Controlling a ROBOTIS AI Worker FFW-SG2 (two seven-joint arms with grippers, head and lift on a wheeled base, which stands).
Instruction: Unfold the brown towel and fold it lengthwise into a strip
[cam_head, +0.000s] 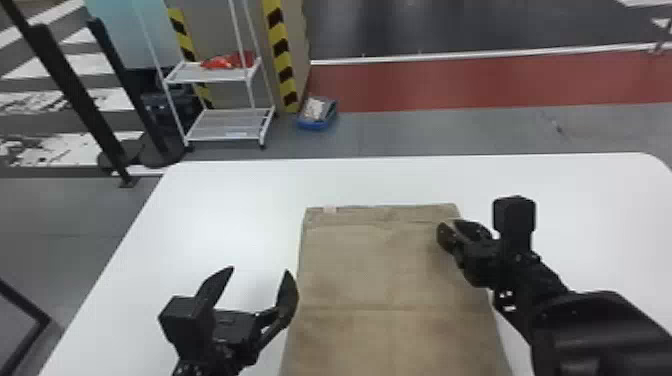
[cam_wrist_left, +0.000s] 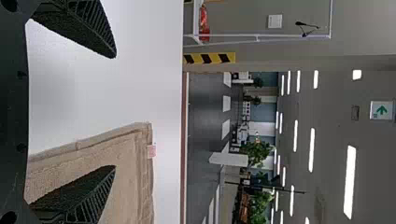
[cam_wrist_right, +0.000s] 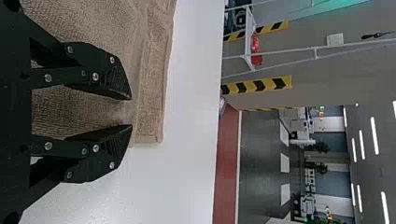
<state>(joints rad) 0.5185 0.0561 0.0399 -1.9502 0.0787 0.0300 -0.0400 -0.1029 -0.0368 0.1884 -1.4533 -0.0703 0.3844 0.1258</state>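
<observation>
Brown towel (cam_head: 350, 270) lies flat and creased, its pale tag (cam_head: 330, 209) at the far edge, on a white table (cam_head: 225, 210). Left gripper (cam_head: 260, 270) gapes beside it; right gripper (cam_head: 448, 227), fingers parted, hovers at its right edge. Beyond it, a blue bin (cam_head: 331, 112) holds pale contents; a cart (cam_head: 187, 75), red items (cam_head: 225, 61).

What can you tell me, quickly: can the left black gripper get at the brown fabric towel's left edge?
Likely yes: the left gripper is open, close to the left side of the brown towel, with nothing visible between.
</observation>
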